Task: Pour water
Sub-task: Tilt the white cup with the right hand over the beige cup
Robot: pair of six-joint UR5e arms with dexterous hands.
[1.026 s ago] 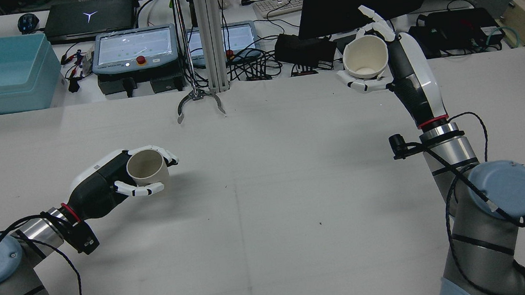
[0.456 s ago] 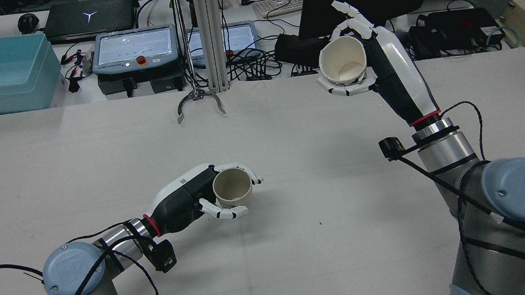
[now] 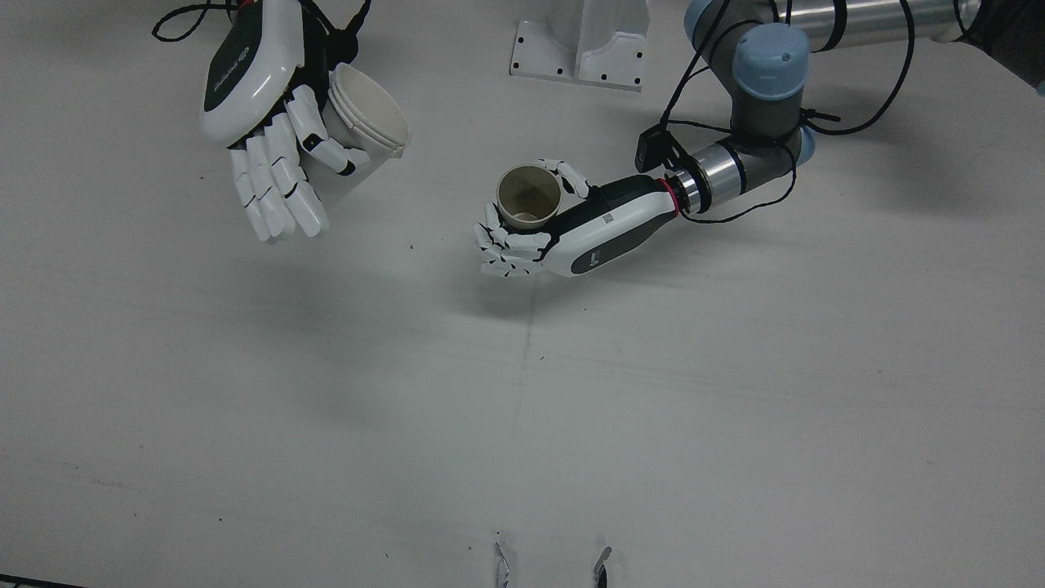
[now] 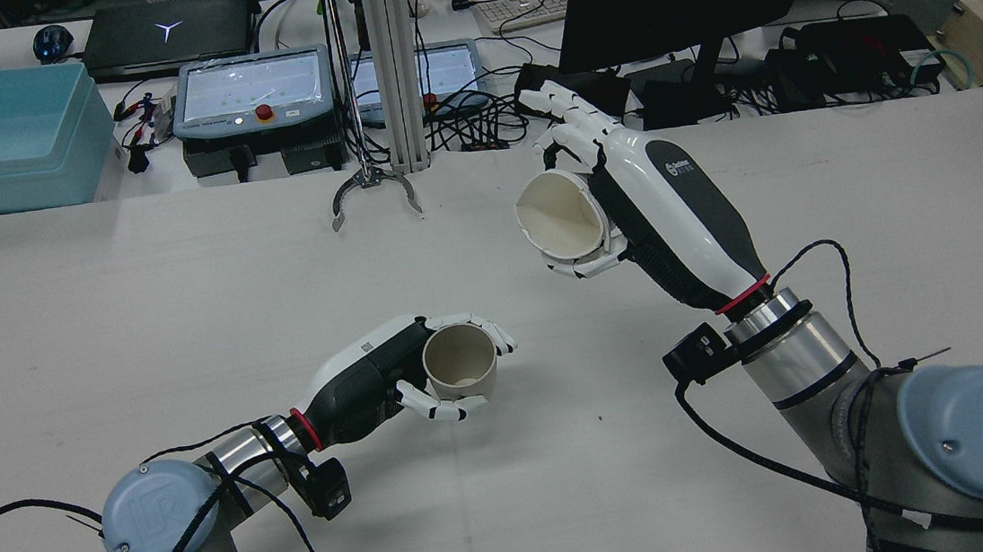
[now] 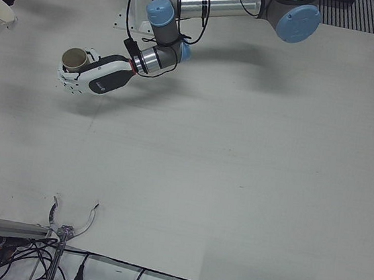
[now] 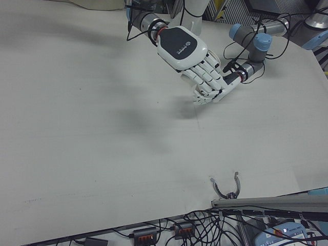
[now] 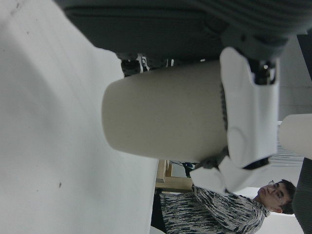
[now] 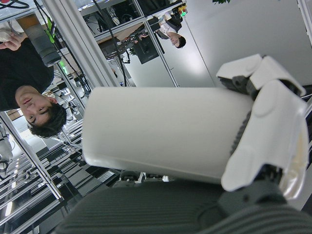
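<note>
Beige cup [image 4: 461,374] held upright in my left hand [image 4: 375,382]; white cup [image 4: 560,218] gripped, tilted, in my right hand [image 4: 657,215].

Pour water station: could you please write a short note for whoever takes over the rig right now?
Left hand: shut on the tan cup, upright, mouth up, low over the table near its middle.
Right hand: shut on the white cup, raised and tipped on its side, mouth toward the tan cup but off to one side of it, not above it.
Done: both cups grasped, white cup lifted and tilted.
Left: bring the white cup's mouth over the tan cup and finish the pour. No water visible in either cup.
</note>
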